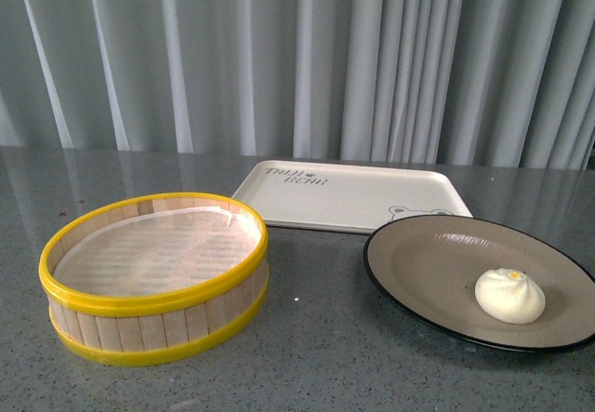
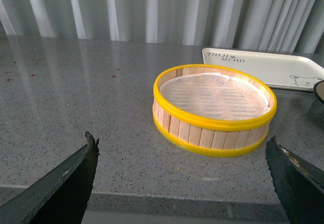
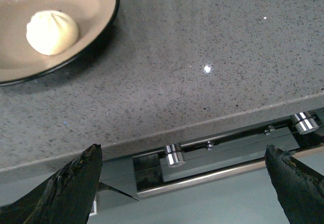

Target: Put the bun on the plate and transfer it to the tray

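A grey speckled countertop (image 1: 316, 347) runs back to a wall of pale pleated curtain (image 1: 297, 59). In the lower left of the front view stands a round wooden steamer basket (image 1: 153, 277) with yellow rims. It holds only a white paper liner (image 1: 153, 249). Between the basket and the plate lies bare countertop.

The bun (image 1: 509, 295) sits in the lower right of the front view, inside the plate (image 1: 428, 263), towards its near right part, pleats and yellow dot facing up. The plate rests flat on the countertop. The tray (image 1: 349, 198) lies just behind it at centre frame, so close that the plate's far rim overlaps the tray's near right corner in this view. The tray carries only its dark lettering and a bear drawing.

The left gripper (image 2: 181, 142) has its jaws spread wide and grips nothing. The steamer basket shows between its two dark fingers, further out on the table, and a sliver of the plate shows at the frame edge. The right gripper (image 3: 183, 149) is likewise spread wide with nothing in it. It hangs off the table's front edge, above a metal rail (image 3: 217, 158). The bun and plate lie well apart from its fingers.
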You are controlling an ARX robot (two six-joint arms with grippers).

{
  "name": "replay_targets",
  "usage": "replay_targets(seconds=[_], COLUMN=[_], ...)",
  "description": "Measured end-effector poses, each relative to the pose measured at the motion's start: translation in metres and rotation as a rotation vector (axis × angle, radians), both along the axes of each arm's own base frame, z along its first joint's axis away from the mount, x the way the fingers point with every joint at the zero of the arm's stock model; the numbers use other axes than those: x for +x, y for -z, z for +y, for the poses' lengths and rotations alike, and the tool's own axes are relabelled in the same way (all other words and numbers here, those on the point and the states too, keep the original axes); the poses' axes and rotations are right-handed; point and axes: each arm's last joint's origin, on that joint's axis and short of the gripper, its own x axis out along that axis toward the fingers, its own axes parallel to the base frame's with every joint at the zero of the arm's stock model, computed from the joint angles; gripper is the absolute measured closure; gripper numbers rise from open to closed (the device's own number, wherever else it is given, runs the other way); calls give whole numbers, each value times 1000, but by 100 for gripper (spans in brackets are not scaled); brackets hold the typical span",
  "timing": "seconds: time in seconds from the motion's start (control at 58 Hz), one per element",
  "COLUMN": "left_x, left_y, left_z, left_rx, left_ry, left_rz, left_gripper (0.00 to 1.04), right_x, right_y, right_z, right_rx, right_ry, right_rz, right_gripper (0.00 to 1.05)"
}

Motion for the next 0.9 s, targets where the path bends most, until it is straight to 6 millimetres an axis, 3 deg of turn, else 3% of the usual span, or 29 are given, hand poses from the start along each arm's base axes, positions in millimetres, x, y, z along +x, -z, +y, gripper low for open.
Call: replay_targets(seconds=[0.121,0.241,0.414,0.534,0.897], left_x=[0,0,0,0,0], left_y=[0,0,0,0,0], left_z=[0,0,0,0,0], left_rx=[0,0,0,0,0], left_ry=[-2,0,0,0,0], left_rz=[0,0,0,0,0], left_gripper=[7,7,7,7,7], right_x=[31,57,77,89,119], right_y=[-11,-21,-31,-33,-22], right_z=[-13,-3,21,30,27], right_rx=[-165,-334,-610,-773,-1051], right_ry=[-102,-317,-655,-775,-1045], right_rz=[88,150,231,268,350], right_gripper=[8,8,8,8,8])
